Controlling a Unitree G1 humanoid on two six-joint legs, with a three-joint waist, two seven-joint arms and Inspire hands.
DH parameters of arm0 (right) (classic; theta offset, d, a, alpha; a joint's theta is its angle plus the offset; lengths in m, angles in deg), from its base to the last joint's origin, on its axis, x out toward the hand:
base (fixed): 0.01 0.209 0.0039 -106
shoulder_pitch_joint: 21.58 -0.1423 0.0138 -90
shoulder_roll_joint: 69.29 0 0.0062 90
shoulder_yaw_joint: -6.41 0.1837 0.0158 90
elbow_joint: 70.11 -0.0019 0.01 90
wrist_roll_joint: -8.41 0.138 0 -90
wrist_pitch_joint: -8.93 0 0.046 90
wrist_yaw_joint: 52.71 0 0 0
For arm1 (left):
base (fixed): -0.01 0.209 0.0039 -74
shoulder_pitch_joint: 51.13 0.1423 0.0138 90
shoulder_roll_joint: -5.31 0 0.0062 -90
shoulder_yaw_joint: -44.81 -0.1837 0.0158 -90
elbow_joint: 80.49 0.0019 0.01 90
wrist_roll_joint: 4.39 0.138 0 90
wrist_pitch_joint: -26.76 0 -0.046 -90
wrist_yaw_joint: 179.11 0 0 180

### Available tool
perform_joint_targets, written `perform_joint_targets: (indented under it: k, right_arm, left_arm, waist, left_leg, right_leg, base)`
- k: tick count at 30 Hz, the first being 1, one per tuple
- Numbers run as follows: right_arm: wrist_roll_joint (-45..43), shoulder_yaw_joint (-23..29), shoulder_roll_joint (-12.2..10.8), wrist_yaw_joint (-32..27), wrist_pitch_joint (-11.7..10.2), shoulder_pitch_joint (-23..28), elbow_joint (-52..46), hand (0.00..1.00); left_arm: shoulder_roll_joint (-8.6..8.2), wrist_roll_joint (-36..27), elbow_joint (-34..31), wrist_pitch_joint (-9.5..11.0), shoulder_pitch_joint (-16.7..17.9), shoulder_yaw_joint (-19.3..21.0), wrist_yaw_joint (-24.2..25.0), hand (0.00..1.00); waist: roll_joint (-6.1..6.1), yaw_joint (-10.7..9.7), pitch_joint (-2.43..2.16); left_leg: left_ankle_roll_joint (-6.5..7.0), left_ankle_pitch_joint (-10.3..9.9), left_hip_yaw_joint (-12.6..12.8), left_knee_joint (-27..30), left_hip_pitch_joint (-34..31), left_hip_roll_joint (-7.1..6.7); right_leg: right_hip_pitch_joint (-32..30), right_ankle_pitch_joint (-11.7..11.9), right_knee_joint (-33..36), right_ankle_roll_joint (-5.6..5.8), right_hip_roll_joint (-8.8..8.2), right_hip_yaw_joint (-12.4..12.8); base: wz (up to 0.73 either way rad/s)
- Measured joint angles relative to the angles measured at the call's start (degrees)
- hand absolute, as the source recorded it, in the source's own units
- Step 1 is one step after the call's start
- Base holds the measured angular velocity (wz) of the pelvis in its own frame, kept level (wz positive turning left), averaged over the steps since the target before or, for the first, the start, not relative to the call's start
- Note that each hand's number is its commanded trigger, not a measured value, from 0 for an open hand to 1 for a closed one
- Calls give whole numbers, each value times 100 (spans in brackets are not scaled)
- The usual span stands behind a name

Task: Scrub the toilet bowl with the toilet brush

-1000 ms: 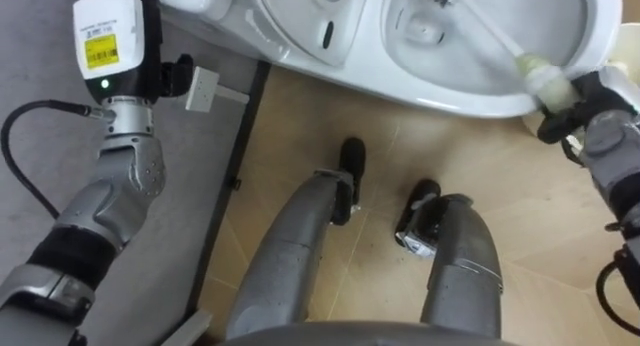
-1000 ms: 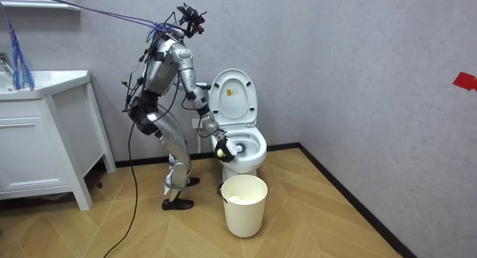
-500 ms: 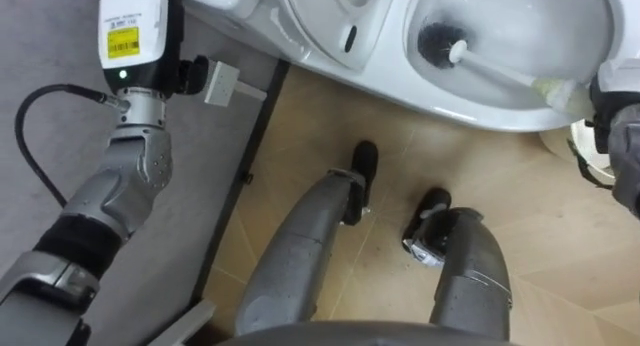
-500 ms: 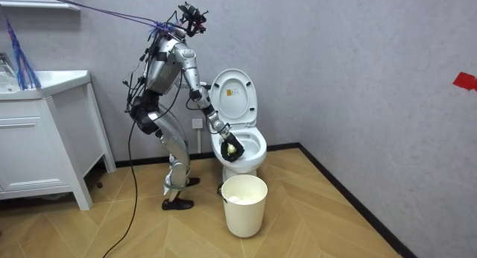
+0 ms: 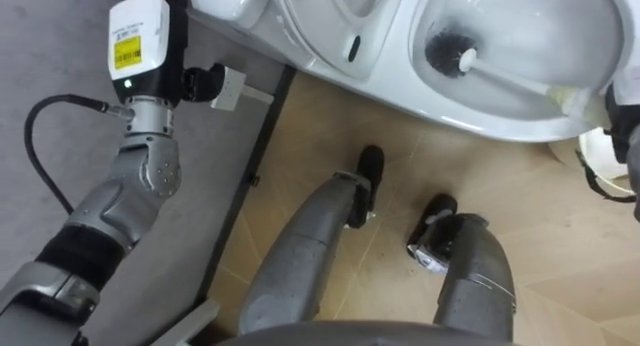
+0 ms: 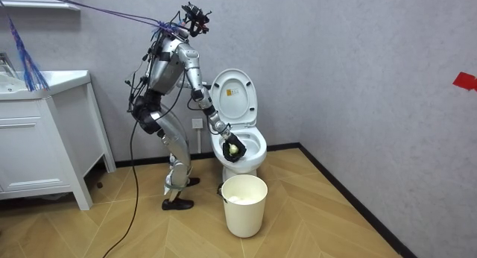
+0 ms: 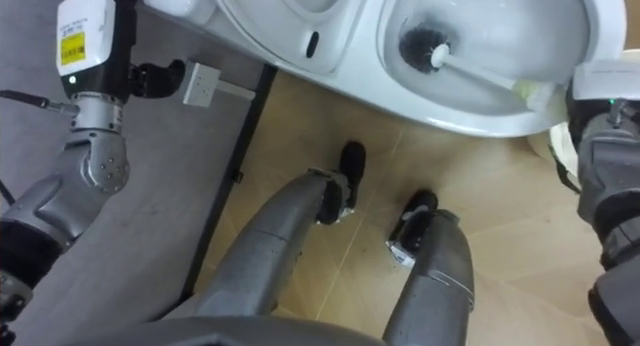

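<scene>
The white toilet (image 5: 480,126) has its lid (image 6: 232,98) and seat raised, and I stand bent over it. A toilet brush lies inside the bowl, its black bristle head (image 5: 447,51) low against the porcelain. The white handle (image 5: 515,79) slants out to the right to a pale green grip (image 7: 535,91). My right hand (image 7: 600,136) is at the bowl's right rim, shut on that grip. My left hand (image 5: 170,46) is raised beside the grey wall, left of the toilet, and holds nothing I can see.
A white waste bin (image 6: 244,204) stands on the wooden floor just in front of the toilet, under my right hand. A white wall socket (image 5: 232,86) sits by my left hand. A white sink cabinet (image 6: 45,139) stands at the room view's left.
My right hand has carried the brush from the bowl's near rim further over the bowl. The brush head now lies lower in the bowl. The eye view itself has shifted.
</scene>
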Motion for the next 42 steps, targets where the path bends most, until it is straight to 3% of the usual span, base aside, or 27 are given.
perform_joint_targets:
  k: [2,4,6,7,9,13,16,22,25,32,36,42]
  right_arm:
    - [1163,173,-189,61,-34,-157,204,100]
    - [2751,468,-295,147,-70,-287,222,100]
    - [3555,555,-380,164,-71,-355,197,100]
    - [3965,675,-463,184,-48,-385,133,100]
    - [4600,684,-495,199,-6,-401,-62,100]
    - [5412,684,-563,266,-6,-399,-235,100]
    - [5692,685,-626,275,-3,-395,-354,100]
    - [6022,736,-704,551,9,-358,-343,100]
    - [5711,989,-757,709,59,-360,-287,100]
    - [2615,1145,-708,732,-146,-505,23,100]
    - [554,801,-641,751,-210,-501,143,100]
    - [-868,306,-432,806,55,-546,142,100]
  left_arm:
    - [11,33,44,1,-34,23,-6,0]
    - [126,5,36,24,37,87,-46,0]
    - [155,7,-13,24,108,260,-65,0]
    - [152,1,-36,25,149,369,-124,0]
    - [141,1,-29,23,185,479,-289,0]
    - [136,12,73,32,236,579,-497,0]
    - [137,12,124,13,241,611,-546,0]
    - [140,72,201,29,171,592,-548,0]
    - [141,272,202,-15,167,593,-531,0]
    - [141,690,277,-100,120,542,-345,0]
    - [144,693,274,-103,-49,396,-195,0]
    - [130,688,266,-103,-197,201,46,0]
  waist:
    - [-21,-58,7]
    - [-98,-156,21]
    - [-172,-221,24]
    - [-265,-289,56]
    - [-297,-400,55]
    - [-308,-581,60]
    - [-311,-741,62]
    - [-309,-826,60]
    - [-305,-829,58]
    - [-297,-684,55]
    - [-248,-480,52]
    - [-185,-87,53]
  left_leg:
    - [0,1,6,-15,3,-21]
    - [-1,6,38,-45,-24,-19]
    - [7,14,126,-34,-71,1]
    - [11,23,197,-33,-86,20]
    - [12,31,230,28,-192,46]
    - [36,84,285,46,-275,39]
    - [86,130,308,35,-308,-52]
    - [153,184,309,47,-328,-82]
    - [179,202,302,38,-345,-103]
    - [241,232,300,-5,-259,-153]
    - [190,222,187,-45,-246,-143]
    - [119,170,126,-60,-170,-26]
  right_leg:
    - [-18,-21,51,1,-26,18]
    - [-127,-17,108,1,-20,140]
    - [-228,-15,186,-4,-30,204]
    - [-299,-11,233,-14,-35,265]
    - [-408,-3,283,-36,-23,278]
    - [-530,21,363,-36,-35,330]
    - [-637,6,527,-31,-189,340]
    - [-647,47,534,15,-225,331]
    - [-658,75,508,66,-229,334]
    - [-570,111,451,127,-281,315]
    - [-487,116,338,137,-221,189]
    - [-331,169,118,132,-66,167]
  base:
    - [2]
    - [-13]
    - [-14]
    - [-14]
    - [-8]
    - [0]
    - [7]
    - [2]
    - [0]
    - [-1]
    - [3]
    - [-8]
